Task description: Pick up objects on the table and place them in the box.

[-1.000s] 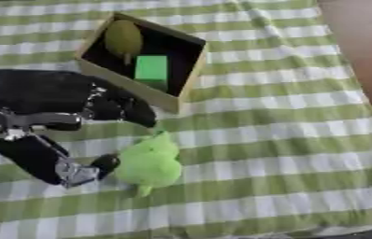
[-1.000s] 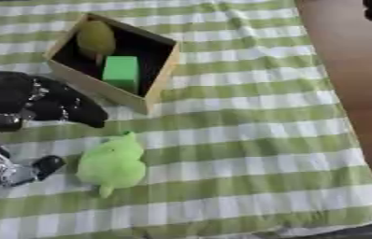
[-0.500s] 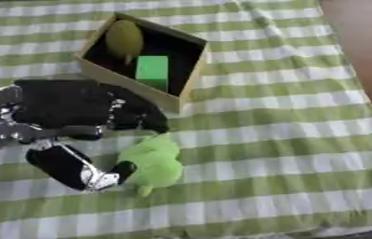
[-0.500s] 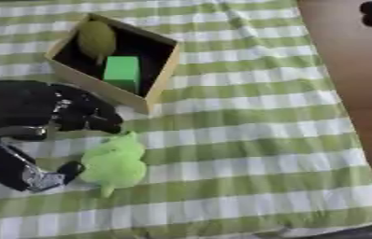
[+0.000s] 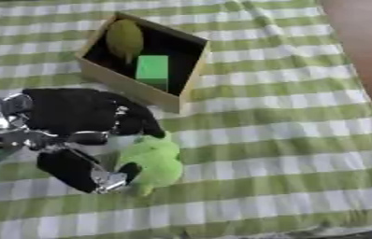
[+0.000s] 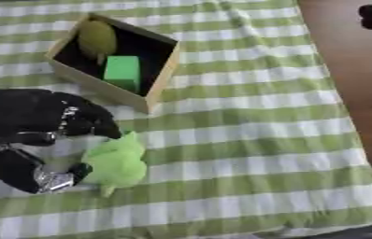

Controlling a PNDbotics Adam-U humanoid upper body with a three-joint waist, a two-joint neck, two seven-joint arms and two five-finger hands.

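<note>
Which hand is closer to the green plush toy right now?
Left. The left hand is right at the green plush toy, fingers above it and thumb below, closing around its left side. The right hand shows only at the top right of the right eye view.

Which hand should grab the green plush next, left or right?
Left. The left hand is already at the green plush, its fingers above it and thumb below, bracketing it. The box sits just beyond. The right hand shows only at the top right of the right eye view.
</note>
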